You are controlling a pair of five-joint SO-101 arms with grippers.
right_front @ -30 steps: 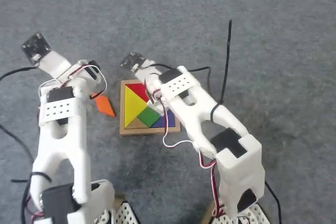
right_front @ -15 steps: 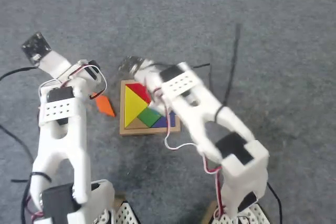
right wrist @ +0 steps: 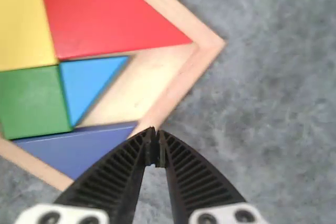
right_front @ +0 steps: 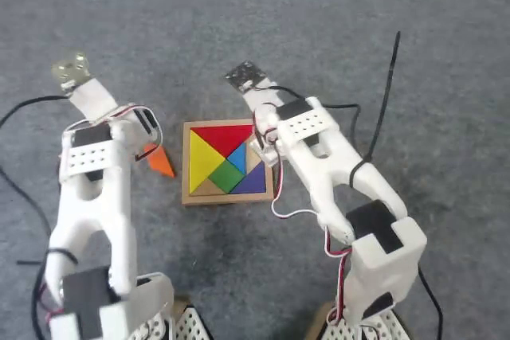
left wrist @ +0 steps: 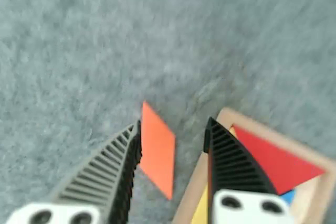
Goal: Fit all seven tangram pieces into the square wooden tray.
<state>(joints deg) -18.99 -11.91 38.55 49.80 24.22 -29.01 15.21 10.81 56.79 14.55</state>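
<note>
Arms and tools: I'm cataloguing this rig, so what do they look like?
The left arm and right arm are white plastic shells with black motors, dotted hole patterns, and loose red, white and black wires. The left tool and right tool have black ribbed fingers on white bases.

1 parallelogram piece (right_front: 160, 162) lies on the carpet (right_front: 446, 101) just left of the tray (right_front: 227, 199) holding other pieces (right_front: 205, 157).

We view the tray (right_front: 227, 199) from high above, at a distance; both wrist cameras face it closely from opposite sides, sharing its red triangle (left wrist: 273, 163).
</note>
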